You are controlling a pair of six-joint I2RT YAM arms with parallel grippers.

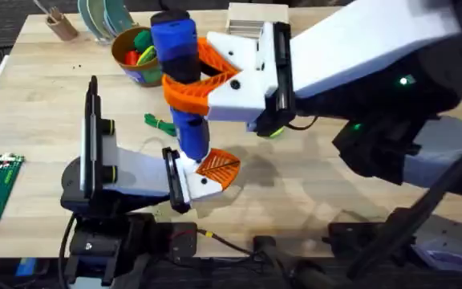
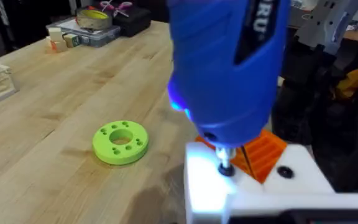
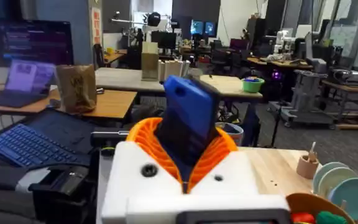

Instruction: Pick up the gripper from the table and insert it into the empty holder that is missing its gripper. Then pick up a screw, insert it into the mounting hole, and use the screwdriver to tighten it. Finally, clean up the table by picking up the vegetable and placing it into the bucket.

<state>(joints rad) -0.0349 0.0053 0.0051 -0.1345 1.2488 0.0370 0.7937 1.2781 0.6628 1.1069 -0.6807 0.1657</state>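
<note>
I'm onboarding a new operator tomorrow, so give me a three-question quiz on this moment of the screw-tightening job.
1. True or false: the right gripper is shut on the blue screwdriver.
2. Where does the screwdriver's bit touch down in the left wrist view? A) on the green disc B) on the white holder C) on the bare table
3. Fill in: the dark-green vegetable lies on the ____, not yet in the bucket.

Key: 1 true; 2 B; 3 table.
</note>
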